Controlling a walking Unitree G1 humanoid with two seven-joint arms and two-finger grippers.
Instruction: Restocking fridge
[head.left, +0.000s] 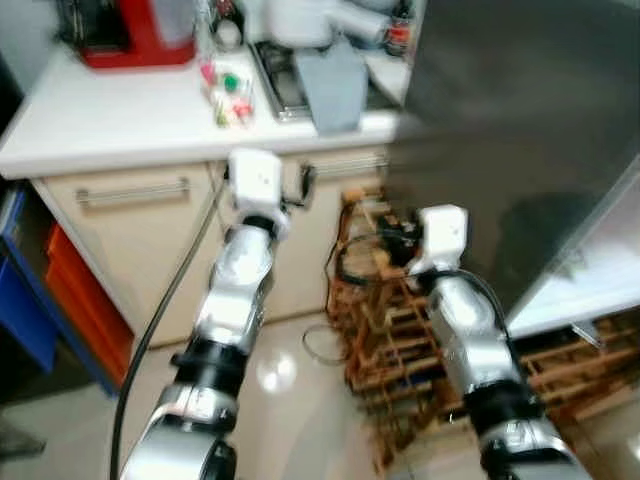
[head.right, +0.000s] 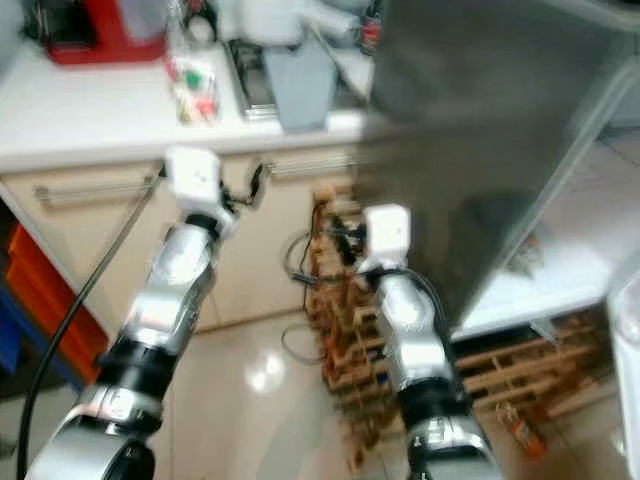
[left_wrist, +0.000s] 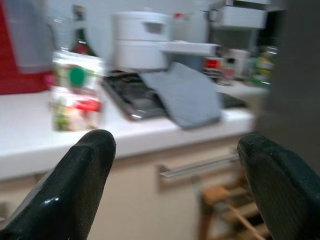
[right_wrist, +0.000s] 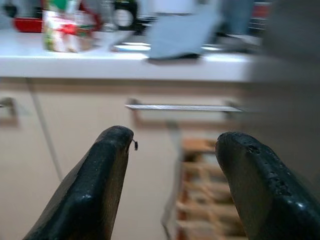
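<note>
1. Grey, smooth fridge door (head.left: 520, 130) is seen open at the right, white shelves (head.left: 600, 270) exposed.
2. White bench (head.left: 110, 115) carries a colourful packet (left_wrist: 75, 92), likely the stock.
3. Wooden slatted rack (head.left: 385, 330) could be struck.
4. Left hand (left_wrist: 172, 175) and right hand (right_wrist: 172, 170) are spread, empty.

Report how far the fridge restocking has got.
Done: the fridge door stands open, with a white shelf showing inside. In hand: nothing; the left gripper and the right gripper are both open and empty, raised before the cabinet and the wooden rack. Left: picking up goods, such as the packet on the counter, and shelving them.
</note>
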